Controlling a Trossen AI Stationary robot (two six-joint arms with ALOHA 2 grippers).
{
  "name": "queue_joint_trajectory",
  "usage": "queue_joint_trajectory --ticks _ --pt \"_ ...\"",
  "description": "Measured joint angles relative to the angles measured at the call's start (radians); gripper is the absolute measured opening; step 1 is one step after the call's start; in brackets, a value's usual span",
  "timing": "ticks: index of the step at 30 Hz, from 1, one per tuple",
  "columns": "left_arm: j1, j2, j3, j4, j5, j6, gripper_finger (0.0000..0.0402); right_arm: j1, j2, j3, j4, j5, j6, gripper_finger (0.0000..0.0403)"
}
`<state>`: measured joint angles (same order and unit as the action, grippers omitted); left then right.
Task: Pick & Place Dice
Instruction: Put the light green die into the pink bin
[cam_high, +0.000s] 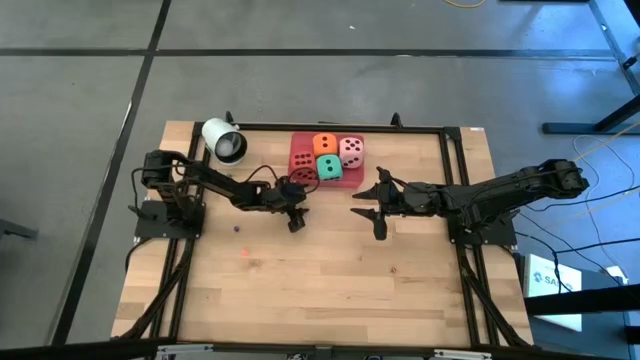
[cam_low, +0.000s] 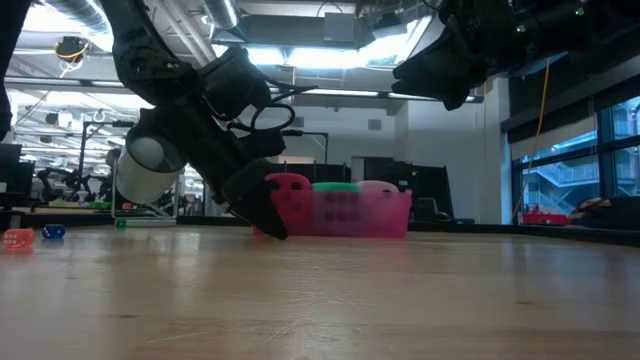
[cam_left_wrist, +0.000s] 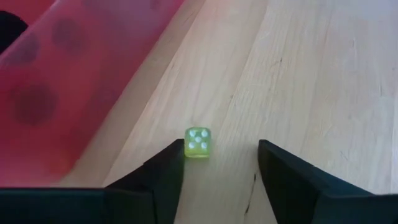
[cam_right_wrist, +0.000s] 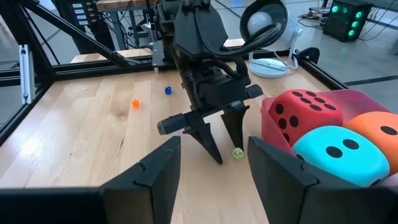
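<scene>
A tiny translucent yellow-green die (cam_left_wrist: 198, 143) sits on the wooden table beside the pink tray (cam_left_wrist: 74, 74). My left gripper (cam_left_wrist: 221, 146) points slantwise down, open, one fingertip on each side of the die; the right wrist view shows the same die (cam_right_wrist: 237, 152) between those fingers. In the tray (cam_high: 298, 142) rest large soft dice: red (cam_high: 305, 172), orange (cam_high: 324, 144), green (cam_high: 328, 167) and light pink (cam_high: 352, 151). My right gripper (cam_high: 366, 212) hangs open in the air right of the tray, with nothing between its fingers (cam_right_wrist: 214, 146). My left gripper stands over the small die with its fingertips down at the table. The die sits close against one fingertip (cam_left_wrist: 174, 155) and well apart from the other; I cannot tell whether it touches that finger.
A small orange die (cam_right_wrist: 135, 103) and a small blue die (cam_right_wrist: 168, 90) lie on the table left of my left gripper. A white cylindrical object (cam_high: 223, 140) stands at the far left corner. The near half of the table (cam_high: 320, 290) is bare wood.
</scene>
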<state>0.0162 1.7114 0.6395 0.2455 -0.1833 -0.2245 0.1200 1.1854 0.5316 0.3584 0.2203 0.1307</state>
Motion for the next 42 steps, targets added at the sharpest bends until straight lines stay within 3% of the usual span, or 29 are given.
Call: queue_joint_trajectory --ticks 8,29,42 --pt "0.000 -0.001 0.000 -0.011 -0.004 0.000 0.0137 0.000 0.000 0.000 0.000 0.000 0.000 0.0187" --pt "0.041 -0.002 -0.001 0.050 0.003 0.039 0.0031 0.000 0.000 0.000 -0.020 -0.003 0.019 0.0187" --pt "0.047 0.001 -0.003 0.113 0.015 0.056 0.0023 0.000 0.000 0.000 -0.030 -0.003 0.019 0.0187"
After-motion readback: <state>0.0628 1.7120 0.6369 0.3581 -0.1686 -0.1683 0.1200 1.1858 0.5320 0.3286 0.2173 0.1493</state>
